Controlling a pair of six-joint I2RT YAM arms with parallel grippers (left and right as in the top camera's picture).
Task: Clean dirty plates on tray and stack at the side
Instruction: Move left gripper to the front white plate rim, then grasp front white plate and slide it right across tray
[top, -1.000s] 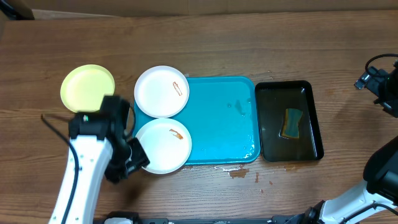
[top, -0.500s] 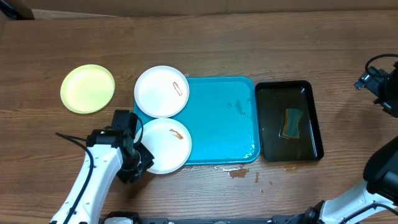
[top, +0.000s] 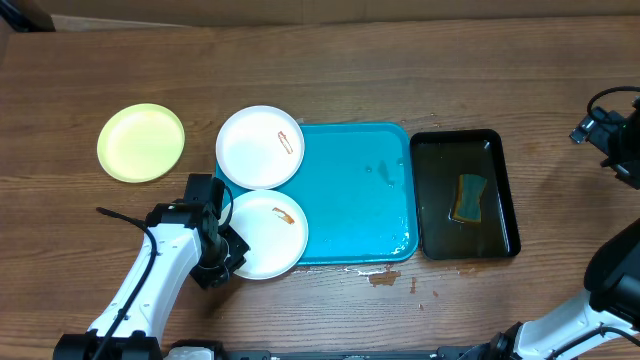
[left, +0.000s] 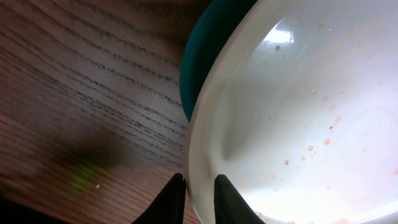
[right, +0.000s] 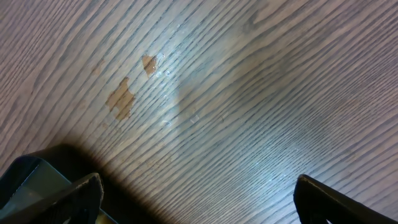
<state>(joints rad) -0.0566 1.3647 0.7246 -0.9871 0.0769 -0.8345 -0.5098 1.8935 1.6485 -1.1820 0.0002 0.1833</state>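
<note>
Two white plates lie on the left end of the turquoise tray (top: 350, 210), overhanging its rim: a far one (top: 260, 147) and a near one (top: 265, 235), each with a brown-orange smear. A lime-green plate (top: 141, 142) lies on the table to the left. My left gripper (top: 226, 256) is closing on the near white plate's left rim; in the left wrist view its two fingers (left: 198, 198) straddle that rim (left: 298, 118), with the tray's corner (left: 205, 56) beneath. My right gripper (right: 198, 193) is open and empty over bare wood at the far right.
A narrow black tray (top: 464, 194) with water and a yellow-green sponge (top: 467, 198) stands right of the turquoise tray; its corner (right: 25, 180) shows in the right wrist view. Wet spots mark the wood (top: 385, 277) by the tray's front edge.
My left arm has come down from beside the green plate to the near white plate's left edge and is closing on its rim. The right arm has not moved.
</note>
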